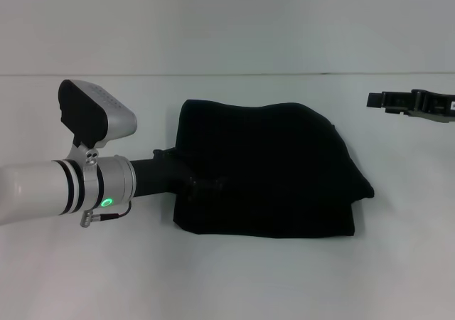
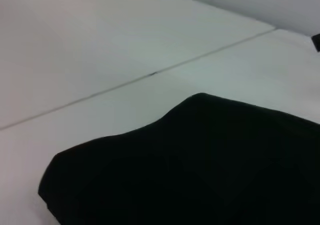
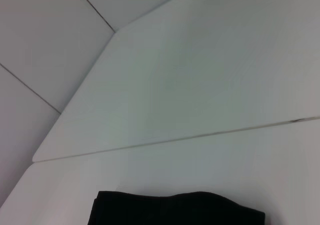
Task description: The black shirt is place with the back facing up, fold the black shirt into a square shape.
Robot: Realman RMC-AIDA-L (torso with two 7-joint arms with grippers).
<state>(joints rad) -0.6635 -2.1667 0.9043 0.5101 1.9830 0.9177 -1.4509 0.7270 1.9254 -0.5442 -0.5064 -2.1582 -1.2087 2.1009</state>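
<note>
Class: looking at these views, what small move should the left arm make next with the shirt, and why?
Probably draw the left gripper back off the black shirt: the shirt already lies as a roughly squarish bundle, the gripper sits at its left edge, and the right gripper waits apart.

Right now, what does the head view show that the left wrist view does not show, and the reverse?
Only the head view shows the left arm reaching to the left edge of the black shirt, with the left gripper dark against the cloth, and the right gripper apart at the far right. It also shows the whole folded outline. Only the left wrist view shows the shirt's humped edge up close. Both show the shirt on the white table and the table seam.
</note>
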